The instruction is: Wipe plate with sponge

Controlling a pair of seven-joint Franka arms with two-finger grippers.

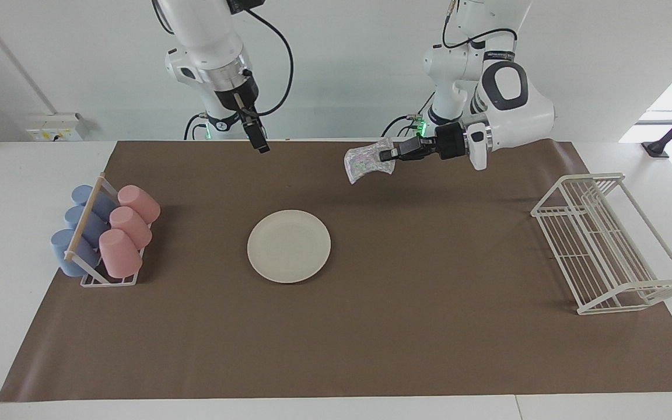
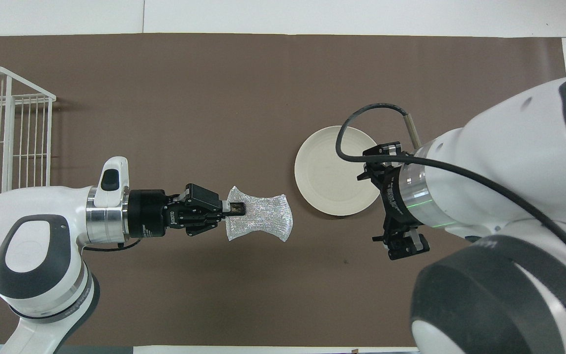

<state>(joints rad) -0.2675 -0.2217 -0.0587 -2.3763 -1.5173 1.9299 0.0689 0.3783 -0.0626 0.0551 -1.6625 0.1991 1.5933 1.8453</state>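
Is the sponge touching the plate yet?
Apart. The facing view shows the sponge held up in the air by the left gripper, with bare brown mat between it and the plate.
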